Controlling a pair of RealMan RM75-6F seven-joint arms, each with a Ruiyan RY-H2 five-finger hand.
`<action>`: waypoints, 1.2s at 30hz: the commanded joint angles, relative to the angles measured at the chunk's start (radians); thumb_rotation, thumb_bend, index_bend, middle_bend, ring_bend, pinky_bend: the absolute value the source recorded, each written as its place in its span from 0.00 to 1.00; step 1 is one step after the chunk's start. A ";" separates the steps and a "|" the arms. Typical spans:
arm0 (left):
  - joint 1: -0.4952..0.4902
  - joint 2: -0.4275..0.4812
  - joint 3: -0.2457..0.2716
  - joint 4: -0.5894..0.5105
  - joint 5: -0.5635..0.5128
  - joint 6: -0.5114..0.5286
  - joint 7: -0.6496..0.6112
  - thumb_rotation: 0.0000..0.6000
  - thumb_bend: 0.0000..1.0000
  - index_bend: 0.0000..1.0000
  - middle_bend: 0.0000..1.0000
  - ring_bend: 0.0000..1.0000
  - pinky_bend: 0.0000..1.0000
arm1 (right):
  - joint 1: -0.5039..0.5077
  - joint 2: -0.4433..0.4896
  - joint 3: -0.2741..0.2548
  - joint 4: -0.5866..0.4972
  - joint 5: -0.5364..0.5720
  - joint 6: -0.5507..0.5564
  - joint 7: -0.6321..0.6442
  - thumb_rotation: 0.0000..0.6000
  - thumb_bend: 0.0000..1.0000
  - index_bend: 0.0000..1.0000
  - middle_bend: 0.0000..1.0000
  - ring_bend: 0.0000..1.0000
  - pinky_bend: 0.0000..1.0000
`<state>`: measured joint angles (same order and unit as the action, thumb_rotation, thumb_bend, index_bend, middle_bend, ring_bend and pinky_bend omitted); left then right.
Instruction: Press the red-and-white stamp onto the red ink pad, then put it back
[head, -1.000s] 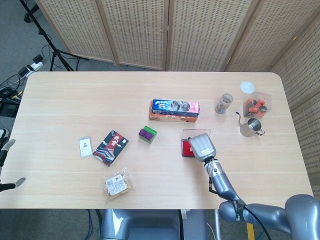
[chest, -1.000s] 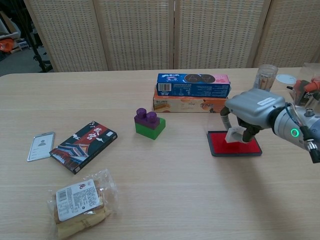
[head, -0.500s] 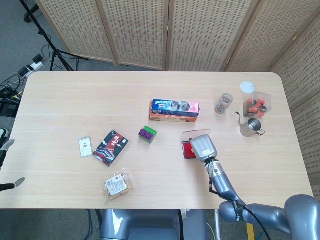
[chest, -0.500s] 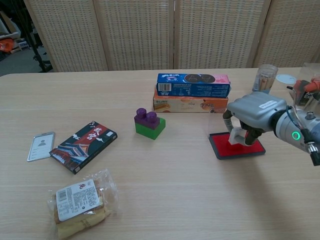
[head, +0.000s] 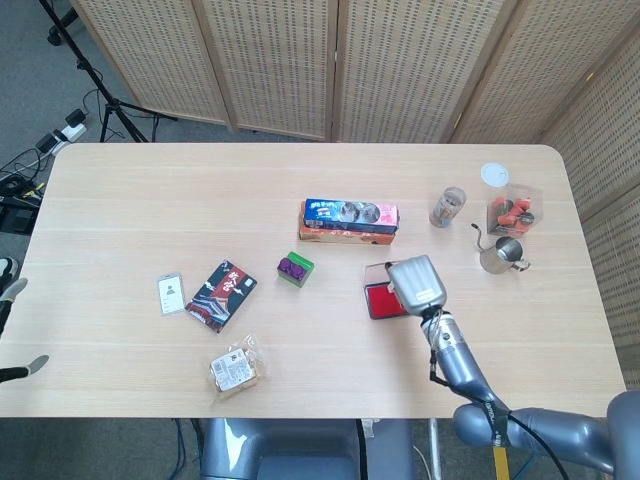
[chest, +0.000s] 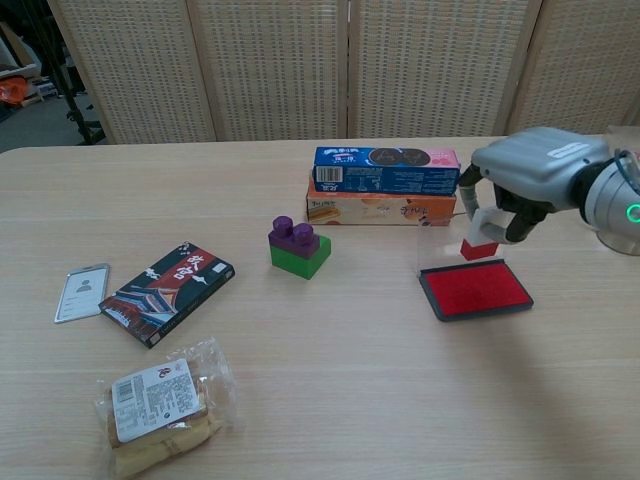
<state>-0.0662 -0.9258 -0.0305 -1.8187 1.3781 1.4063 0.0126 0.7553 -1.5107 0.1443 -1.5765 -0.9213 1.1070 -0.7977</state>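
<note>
My right hand (chest: 535, 175) (head: 417, 283) grips the red-and-white stamp (chest: 481, 234), white body up and red face down. The stamp hangs in the air a little above the far edge of the red ink pad (chest: 476, 290) (head: 380, 301), not touching it. The pad lies flat in its dark tray with its clear lid standing open on the far side. In the head view the hand covers the stamp and the pad's right part. Of my left hand only fingertips (head: 12, 290) show at the far left edge, off the table, holding nothing.
Two stacked biscuit boxes (chest: 384, 186) lie just behind the pad. A purple-and-green block (chest: 298, 246), a dark packet (chest: 167, 277), an ID card and a wrapped snack (chest: 160, 401) lie to the left. A glass (head: 448, 207), a metal pitcher (head: 501, 254) and a clear box (head: 514, 211) stand at the right.
My right hand has lifted the stamp up off the ink pad. The pad shifted slightly and now shows fully in the chest view.
</note>
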 joint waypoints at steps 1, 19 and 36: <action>0.001 -0.001 0.001 -0.001 0.003 0.002 0.005 1.00 0.00 0.00 0.00 0.00 0.00 | -0.015 0.042 0.003 -0.024 -0.010 0.015 0.016 1.00 0.57 0.56 1.00 1.00 1.00; 0.000 -0.015 0.004 -0.003 0.006 0.005 0.034 1.00 0.00 0.00 0.00 0.00 0.00 | -0.115 0.000 -0.084 0.256 -0.072 -0.059 0.253 1.00 0.57 0.56 1.00 1.00 1.00; 0.001 -0.022 0.008 -0.006 0.010 0.007 0.049 1.00 0.00 0.00 0.00 0.00 0.00 | -0.180 -0.103 -0.099 0.474 -0.241 -0.032 0.478 1.00 0.55 0.56 1.00 1.00 1.00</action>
<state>-0.0650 -0.9477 -0.0225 -1.8250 1.3885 1.4132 0.0617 0.5786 -1.6101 0.0436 -1.1075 -1.1571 1.0740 -0.3251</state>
